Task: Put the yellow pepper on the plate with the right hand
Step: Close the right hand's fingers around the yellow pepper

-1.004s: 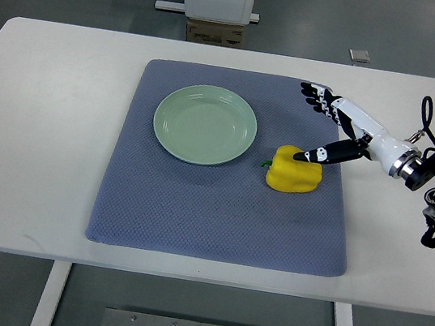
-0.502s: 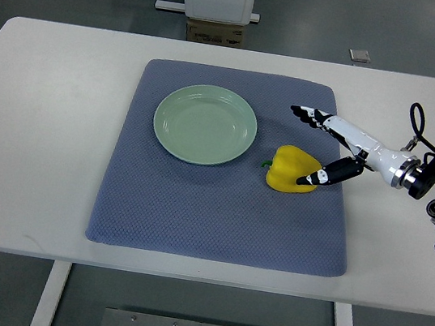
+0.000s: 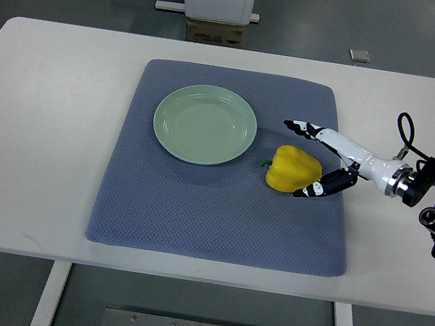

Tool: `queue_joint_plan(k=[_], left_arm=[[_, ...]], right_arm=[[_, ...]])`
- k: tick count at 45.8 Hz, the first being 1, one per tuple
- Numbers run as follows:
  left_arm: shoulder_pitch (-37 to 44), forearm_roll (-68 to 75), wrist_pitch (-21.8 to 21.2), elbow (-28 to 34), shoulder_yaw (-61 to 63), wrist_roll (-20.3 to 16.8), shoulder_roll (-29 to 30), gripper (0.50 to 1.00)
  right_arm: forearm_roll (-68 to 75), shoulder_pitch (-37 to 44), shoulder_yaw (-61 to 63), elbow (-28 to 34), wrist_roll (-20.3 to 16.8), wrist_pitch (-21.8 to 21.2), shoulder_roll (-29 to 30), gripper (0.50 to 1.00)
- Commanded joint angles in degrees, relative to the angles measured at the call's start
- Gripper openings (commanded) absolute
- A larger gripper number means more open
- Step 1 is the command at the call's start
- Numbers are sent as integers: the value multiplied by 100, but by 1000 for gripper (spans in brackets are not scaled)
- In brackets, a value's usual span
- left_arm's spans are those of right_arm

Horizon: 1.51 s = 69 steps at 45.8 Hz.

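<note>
Top view. The right robot hand (image 3: 316,157) reaches in from the right edge with its fingers spread around the yellow pepper (image 3: 293,170): the upper fingers (image 3: 298,127) extend above the pepper's far side, while the thumb (image 3: 316,189) lies at its near right flank, seemingly touching it. The hand is unclenched and has no closed grasp on the pepper. The yellow pepper rests on the blue-grey mat (image 3: 218,212), stem pointing left, just right of the pale green plate (image 3: 205,124) and apart from it. The mat covers the middle of the white surface (image 3: 40,145).
</note>
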<state>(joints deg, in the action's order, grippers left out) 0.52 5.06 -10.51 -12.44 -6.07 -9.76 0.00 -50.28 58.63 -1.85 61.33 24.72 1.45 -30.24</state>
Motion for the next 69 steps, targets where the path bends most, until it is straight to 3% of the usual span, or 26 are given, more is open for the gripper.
queue_joint_plan(k=[1,19,31,35,41,47,49,50,69], left_arm=[[0,3,5,4,0,0,0,1000],[0,3,-4,-4,0,0,0,1000],[0,3,5,4,0,0,0,1000],[0,3,-4,-4,0,0,0,1000],[0,3,-4,-4,0,0,0,1000],[0,3,5,4,0,0,0,1000],[0,3,5,-4,0,0,0,1000],[0,3,5,4,0,0,0,1000],[0,3,5,4,0,0,0,1000]], right_arm=[[1,-27,1,-34,-11,13,44,993],[1,-114,1,-341,-19,180,360,979],[1,-167,1,-447,-11,180,422,906],[1,-176,-8,-473,7,180,466,860],[1,-220,-8,-552,24,180,518,747],[9,-220,-8,-666,42,180,580,598],[9,-220,-8,-684,42,171,589,508],[9,-220,1,-684,42,171,589,500],[97,-115,299,-684,-19,180,580,500]])
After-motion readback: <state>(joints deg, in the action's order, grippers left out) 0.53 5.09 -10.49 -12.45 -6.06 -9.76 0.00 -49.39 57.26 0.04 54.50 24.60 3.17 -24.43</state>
